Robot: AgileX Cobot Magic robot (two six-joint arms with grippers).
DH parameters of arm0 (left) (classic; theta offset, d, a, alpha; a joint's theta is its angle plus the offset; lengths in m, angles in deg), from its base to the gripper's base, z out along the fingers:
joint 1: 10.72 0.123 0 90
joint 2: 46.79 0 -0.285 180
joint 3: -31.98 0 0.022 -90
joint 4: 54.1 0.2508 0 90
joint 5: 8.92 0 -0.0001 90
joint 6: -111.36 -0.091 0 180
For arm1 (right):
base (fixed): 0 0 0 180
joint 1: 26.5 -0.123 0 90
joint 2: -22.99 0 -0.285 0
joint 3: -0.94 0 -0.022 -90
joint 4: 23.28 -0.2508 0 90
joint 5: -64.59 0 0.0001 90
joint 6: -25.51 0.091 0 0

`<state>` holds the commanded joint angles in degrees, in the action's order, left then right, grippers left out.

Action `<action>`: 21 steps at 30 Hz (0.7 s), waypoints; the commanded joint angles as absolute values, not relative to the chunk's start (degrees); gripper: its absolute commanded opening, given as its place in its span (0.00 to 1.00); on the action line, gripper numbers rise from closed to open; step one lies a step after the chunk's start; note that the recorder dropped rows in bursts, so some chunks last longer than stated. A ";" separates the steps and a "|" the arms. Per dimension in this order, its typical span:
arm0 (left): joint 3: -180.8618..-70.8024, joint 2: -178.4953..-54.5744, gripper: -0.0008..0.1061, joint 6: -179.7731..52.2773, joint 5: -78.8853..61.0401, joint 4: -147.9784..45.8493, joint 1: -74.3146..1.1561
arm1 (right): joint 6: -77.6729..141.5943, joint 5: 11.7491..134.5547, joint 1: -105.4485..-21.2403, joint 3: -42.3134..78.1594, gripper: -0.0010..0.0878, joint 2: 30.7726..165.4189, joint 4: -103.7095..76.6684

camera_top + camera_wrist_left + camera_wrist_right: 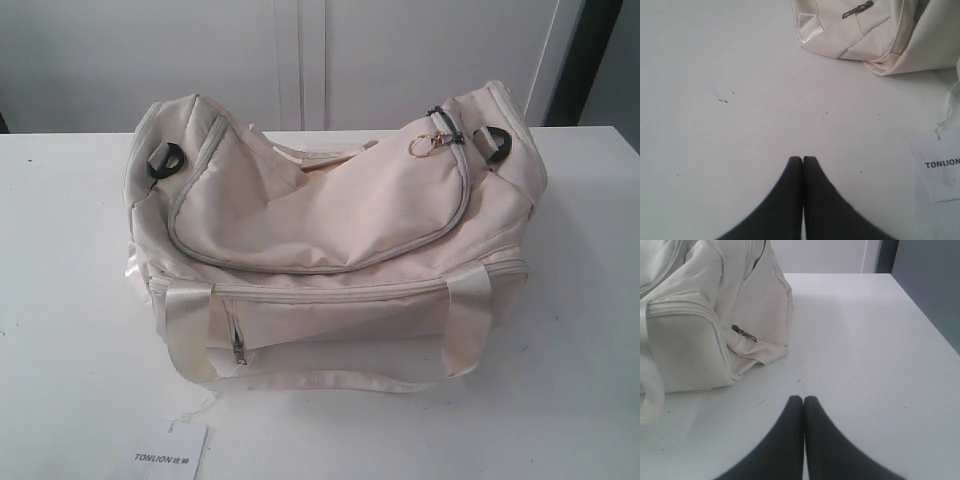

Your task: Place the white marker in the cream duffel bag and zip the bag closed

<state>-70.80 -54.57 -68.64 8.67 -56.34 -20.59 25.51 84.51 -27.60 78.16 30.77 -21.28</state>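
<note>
The cream duffel bag [330, 235] lies in the middle of the white table, its curved top zipper [300, 268] run shut to the gold keyring pull [420, 146] at the back right. The white marker is out of view. Neither arm shows in the exterior view. My left gripper [803, 159] is shut with nothing in it, over bare table short of a corner of the bag [875, 35]. My right gripper [803, 399] is also shut and empty, above the table beside the bag's end [705, 325].
A white paper hang tag [170, 455] printed TONLION lies at the table's front edge, tied to the bag by a thread; the tag [940, 165] also shows to the side of my left gripper. The table's right edge [925, 315] runs along a dark wall.
</note>
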 joint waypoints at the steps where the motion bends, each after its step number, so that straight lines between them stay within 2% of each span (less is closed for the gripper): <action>1: -70.80 -54.57 0.01 -68.64 8.67 -56.34 -20.59 | 25.51 84.51 -27.60 78.16 0.01 30.77 -21.28; 21: -70.80 -54.57 0.01 -68.64 8.69 -56.34 -19.42 | 25.51 84.51 -27.60 78.16 0.01 30.77 -21.28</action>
